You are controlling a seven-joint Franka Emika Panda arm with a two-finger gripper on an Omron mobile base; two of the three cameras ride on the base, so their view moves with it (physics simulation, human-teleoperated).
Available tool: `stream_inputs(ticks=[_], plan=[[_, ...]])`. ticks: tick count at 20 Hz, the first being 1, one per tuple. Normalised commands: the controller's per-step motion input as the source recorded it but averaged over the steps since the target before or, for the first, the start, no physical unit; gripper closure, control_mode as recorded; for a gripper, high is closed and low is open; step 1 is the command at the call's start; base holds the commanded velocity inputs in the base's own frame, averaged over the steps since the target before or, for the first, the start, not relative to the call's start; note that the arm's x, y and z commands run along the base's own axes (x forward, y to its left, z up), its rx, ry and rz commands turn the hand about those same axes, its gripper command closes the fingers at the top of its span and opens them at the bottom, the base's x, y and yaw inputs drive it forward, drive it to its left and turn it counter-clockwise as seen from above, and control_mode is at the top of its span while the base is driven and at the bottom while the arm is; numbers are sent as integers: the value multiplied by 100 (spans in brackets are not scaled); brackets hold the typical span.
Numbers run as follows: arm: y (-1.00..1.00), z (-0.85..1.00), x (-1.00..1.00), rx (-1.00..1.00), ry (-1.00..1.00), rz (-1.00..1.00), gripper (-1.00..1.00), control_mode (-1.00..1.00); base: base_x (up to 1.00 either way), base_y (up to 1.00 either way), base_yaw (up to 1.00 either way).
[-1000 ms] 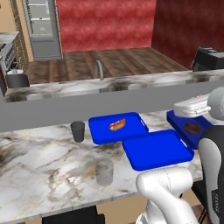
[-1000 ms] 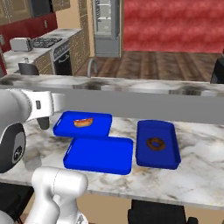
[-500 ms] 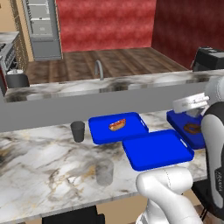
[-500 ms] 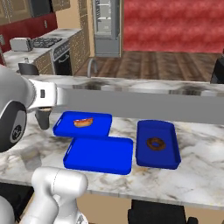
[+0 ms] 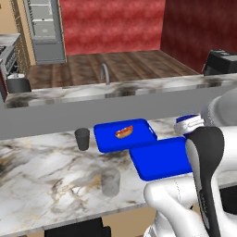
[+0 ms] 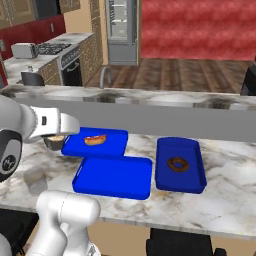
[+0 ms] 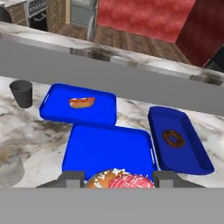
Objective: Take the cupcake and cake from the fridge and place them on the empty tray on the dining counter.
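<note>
Cupcake (image 7: 124, 180): pinched between narrowly parted fingers (image 7: 72, 178) of gripper (image 7: 119, 179), still short of near edge of empty tray (image 7: 109, 144) | Change: arm swung inward across counter (image 7: 26, 140) | Meaning: carry nearly complete; lowering and release likely next; cake still to fetch.

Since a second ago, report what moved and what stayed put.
The white robot arm swung in over the veined marble dining counter, bringing its tool, shut on the small pink-frosted cupcake, toward the empty bright blue tray. Nothing was let go. The blue tray with the hot dog, the blue tray with the doughnut and the dark cup stayed put.
</note>
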Motion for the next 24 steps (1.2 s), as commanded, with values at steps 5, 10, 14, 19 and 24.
stream_inputs(ticks=[5, 10, 14, 19, 24], plan=[[0, -31, 31, -13, 1, -18, 100, -100, 0, 0, 0], [0, -11, 25, -6, 4, -12, 100, -100, 0, 0, 0], [0, -10, 21, 0, 11, 0, 100, -100, 0, 0, 0], [0, -21, 19, 0, 7, 0, 100, -100, 0, 0, 0], [0, -40, 13, -1, 6, 0, 100, -100, 0, 0, 0]])
